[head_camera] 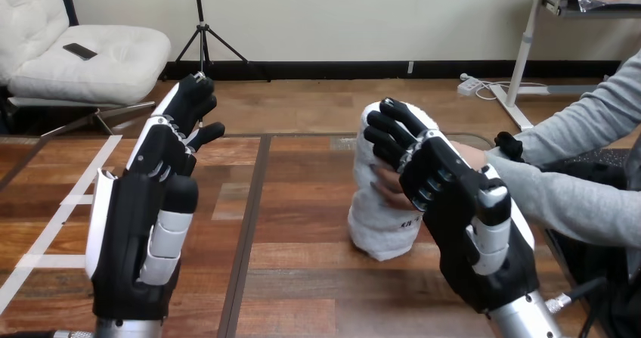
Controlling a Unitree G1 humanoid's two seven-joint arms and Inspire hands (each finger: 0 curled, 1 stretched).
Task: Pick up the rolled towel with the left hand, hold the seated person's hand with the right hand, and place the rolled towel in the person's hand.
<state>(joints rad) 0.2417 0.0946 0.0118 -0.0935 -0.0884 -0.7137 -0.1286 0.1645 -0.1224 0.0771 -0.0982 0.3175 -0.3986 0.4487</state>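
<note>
The white rolled towel point(376, 231) stands upright on the wooden table point(302, 277), right of the middle. The person's hand point(387, 189) comes in from the right and is wrapped round the towel's middle. My right hand point(461, 217) lies over the back of the person's hand, its fingers nearly straight and reaching to the towel's upper part. My left hand point(140, 224) is raised at the left, well apart from the towel, with its fingers straight and nothing in it.
The person's grey-sleeved forearm point(559, 194) stretches across the table's right side. Strips of pale tape point(53, 228) mark the table's left part. A dark seam point(249, 232) runs down the tabletop between my hands.
</note>
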